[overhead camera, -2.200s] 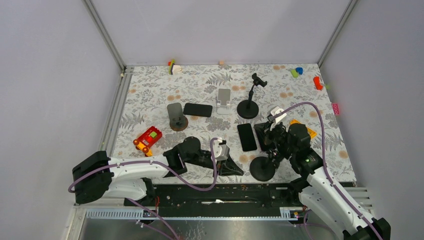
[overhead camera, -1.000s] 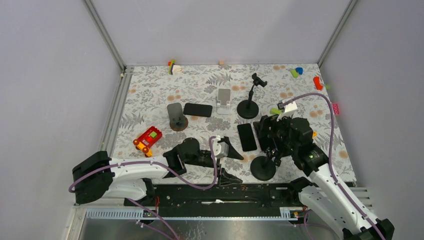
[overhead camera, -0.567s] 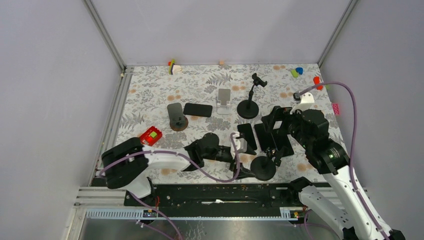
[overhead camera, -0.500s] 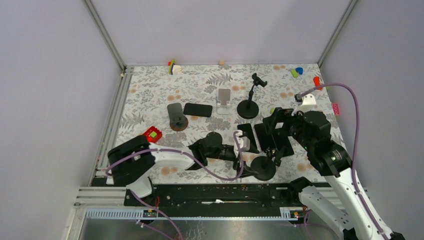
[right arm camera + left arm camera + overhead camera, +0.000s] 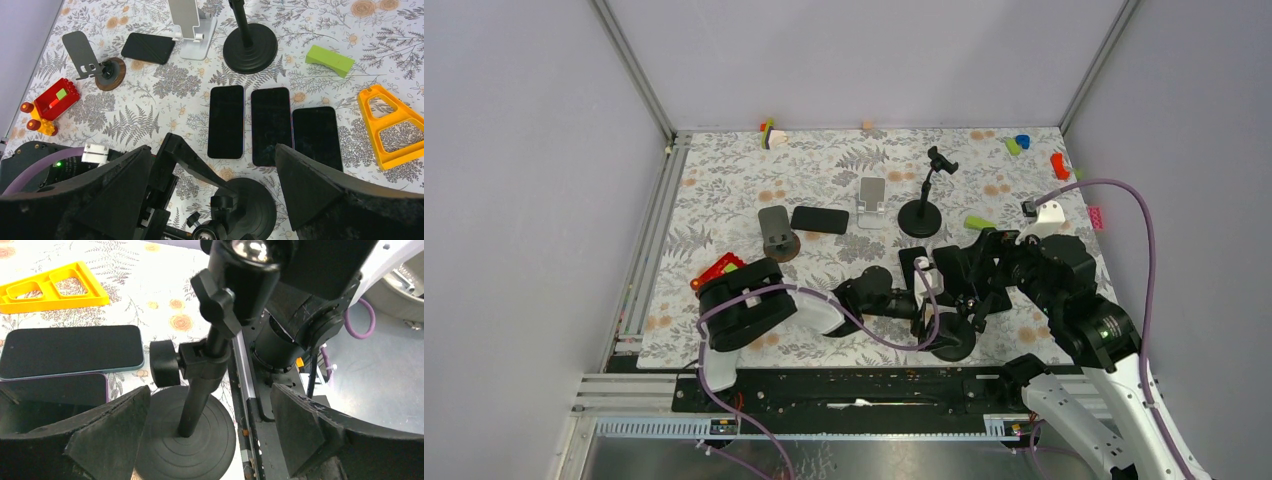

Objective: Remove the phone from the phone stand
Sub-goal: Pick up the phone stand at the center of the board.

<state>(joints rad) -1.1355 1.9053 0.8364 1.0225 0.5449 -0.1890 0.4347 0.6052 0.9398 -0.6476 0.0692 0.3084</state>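
Though no phone shows in the phone stand (its cradle is only partly visible), removal is not yet complete. Three phones lie flat on the table beside its base. Left gripper and right gripper stand spread apart, holding nothing. Closing the left gripper on the stand comes next.

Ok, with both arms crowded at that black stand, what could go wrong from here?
The left gripper, open, straddles the black stand at its pole; a sideways nudge could tip it. The right gripper hangs over the same stand, so the two might collide. Three phones lie flat beside its base and could get knocked.
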